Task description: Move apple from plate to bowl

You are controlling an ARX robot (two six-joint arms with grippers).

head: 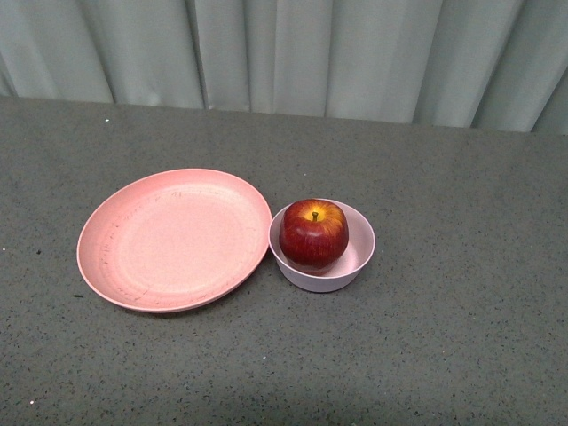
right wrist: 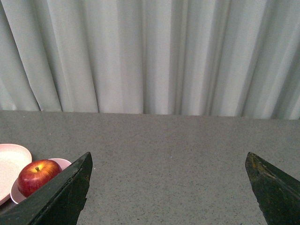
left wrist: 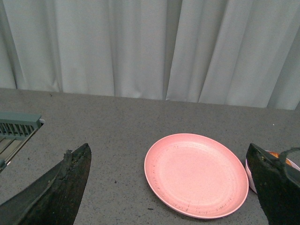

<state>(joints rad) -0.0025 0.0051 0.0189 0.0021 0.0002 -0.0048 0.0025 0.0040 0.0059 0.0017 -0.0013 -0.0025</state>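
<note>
A pale curtain (head: 355, 53) hung behind the grey table (head: 461, 337), and beyond the plate (head: 173, 240) on its far left sat what looked like a slatted grey rack (left wrist: 16, 129), only partly seen. The plate lay bare. Touching its right rim stood the bowl (head: 351, 266), with the apple (head: 313, 232) sitting inside it, stem up. The left gripper (left wrist: 171, 187) hung spread wide, back from the plate; the right gripper (right wrist: 168, 187), right of the bowl, gaped wide too, holding nothing.
</note>
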